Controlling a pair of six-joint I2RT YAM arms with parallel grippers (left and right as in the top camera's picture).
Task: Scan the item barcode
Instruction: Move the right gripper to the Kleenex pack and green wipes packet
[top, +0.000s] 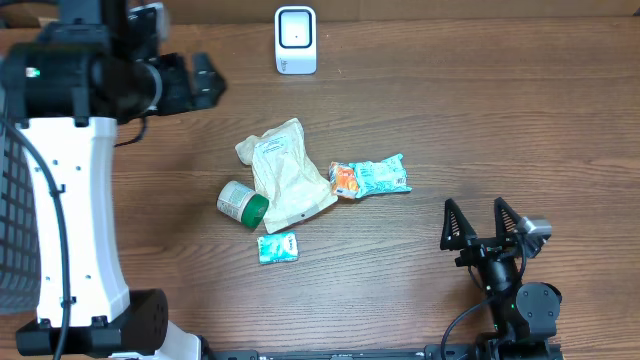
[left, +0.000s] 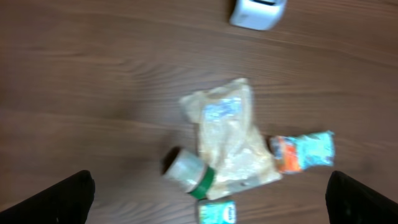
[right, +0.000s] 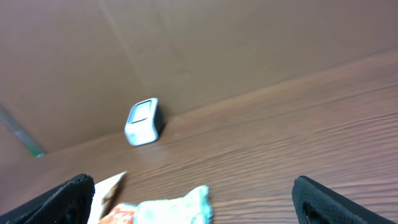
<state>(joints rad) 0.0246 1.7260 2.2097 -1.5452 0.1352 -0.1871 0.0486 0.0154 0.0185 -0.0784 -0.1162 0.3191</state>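
Scanner (top: 295, 40) stood at the worktop's (top: 450, 110) far edge.
Beige pouch (top: 285, 170), green-lidded jar (top: 242, 204) and teal snack packet (top: 380, 176) lay clustered; left end effector (top: 212, 80) and right end effector (top: 474, 210) gaped wide, empty.

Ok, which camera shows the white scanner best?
The overhead view: the white scanner is whole and sharp. The left wrist view crops it at the top edge; the right wrist view shows it whole but blurred.

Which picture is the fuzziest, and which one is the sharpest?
Left wrist view: fuzziest, the pouch and jar look smeared. Overhead view: sharpest, the scanner has crisp edges. Right wrist view: a bit soft, and the packet at the bottom edge is blurry.
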